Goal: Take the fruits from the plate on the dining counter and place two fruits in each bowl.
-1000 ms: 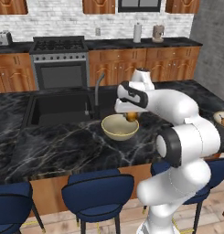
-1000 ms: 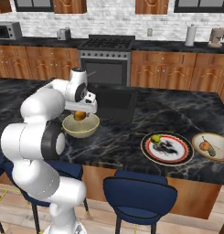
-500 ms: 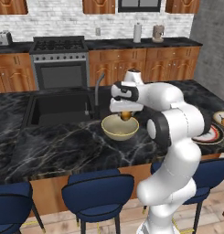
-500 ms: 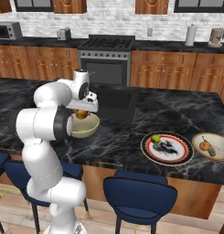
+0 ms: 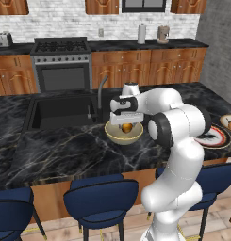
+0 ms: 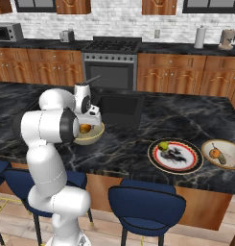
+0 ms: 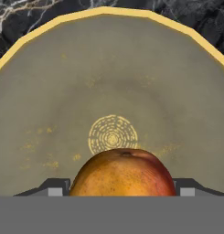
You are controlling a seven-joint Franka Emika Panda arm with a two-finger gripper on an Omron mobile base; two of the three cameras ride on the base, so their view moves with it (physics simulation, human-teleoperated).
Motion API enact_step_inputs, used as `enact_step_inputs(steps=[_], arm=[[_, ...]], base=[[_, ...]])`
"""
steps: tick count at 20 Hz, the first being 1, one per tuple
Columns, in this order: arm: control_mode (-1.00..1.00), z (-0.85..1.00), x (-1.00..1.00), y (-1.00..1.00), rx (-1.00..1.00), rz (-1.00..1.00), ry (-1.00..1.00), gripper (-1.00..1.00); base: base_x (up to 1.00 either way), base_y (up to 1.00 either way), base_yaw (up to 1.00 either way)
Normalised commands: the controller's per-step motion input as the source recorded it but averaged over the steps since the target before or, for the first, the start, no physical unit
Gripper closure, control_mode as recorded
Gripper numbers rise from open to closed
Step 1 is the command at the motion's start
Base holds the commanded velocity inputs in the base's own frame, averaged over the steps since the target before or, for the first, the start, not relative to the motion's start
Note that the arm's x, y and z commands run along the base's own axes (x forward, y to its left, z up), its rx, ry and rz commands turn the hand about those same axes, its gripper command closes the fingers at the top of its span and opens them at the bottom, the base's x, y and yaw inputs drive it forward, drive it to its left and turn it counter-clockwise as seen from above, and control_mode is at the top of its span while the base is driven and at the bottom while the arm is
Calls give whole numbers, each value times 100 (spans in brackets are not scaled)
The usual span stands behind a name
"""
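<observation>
A home kitchen: stove, sink, wooden cabinets, and marble dining counter with stools.

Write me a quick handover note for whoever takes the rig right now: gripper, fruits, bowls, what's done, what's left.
Gripper: shut on an orange fruit, over the deep cream bowl, not released.
Plate on the dining counter: one yellow-green fruit left.
Shallow bowl, right of the plate: what looks like two fruits.
Left: drop this fruit into the deep bowl, then bring the yellow-green one over.
</observation>
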Motion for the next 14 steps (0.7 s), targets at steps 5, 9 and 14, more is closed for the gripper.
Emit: enact_step_inputs(steps=[5, 9, 14], arm=[[-100, -26, 0, 0, 0, 0, 1, 100], [-100, -38, 0, 0, 0, 0, 0, 100], [-100, -36, 0, 0, 0, 0, 0, -100]], base=[[0, 0, 0], [0, 0, 0], [0, 0, 0]])
